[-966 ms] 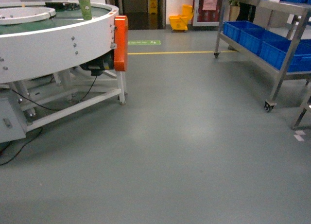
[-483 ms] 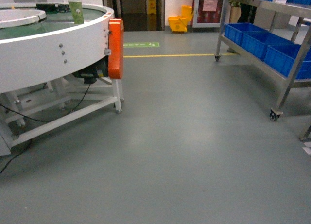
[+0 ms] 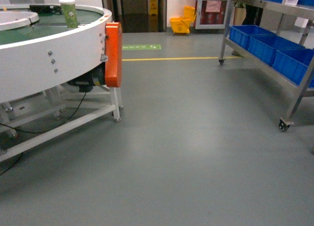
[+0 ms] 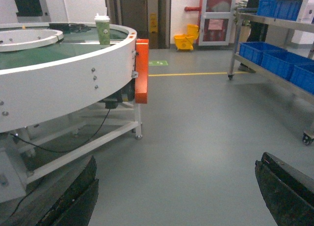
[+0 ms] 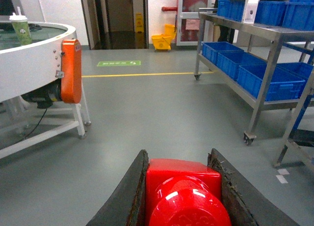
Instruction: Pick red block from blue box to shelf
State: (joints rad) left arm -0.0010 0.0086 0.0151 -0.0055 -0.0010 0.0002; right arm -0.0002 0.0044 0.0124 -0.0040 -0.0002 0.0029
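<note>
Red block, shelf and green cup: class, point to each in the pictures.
red block point(image 5: 182, 179), right wrist view, top face between the fingers.
shelf point(image 5: 256, 99), right wrist view, front upright post.
green cup point(image 4: 102, 32), left wrist view, side wall.

The round conveyor table point(image 3: 44, 49) stands on the left, and a cup point(image 3: 68, 12) stands on its top near the edge. The shelf point(image 3: 274, 44) stands on the right, with crates point(image 3: 267, 42) on its lower tier. Open floor point(image 3: 186, 147) lies between them. Far behind, near what seems a doorway, stands a mop bucket point(image 3: 181, 23). The red block point(image 5: 184, 191) sits between the right gripper point(image 5: 181, 196) fingers.
</note>
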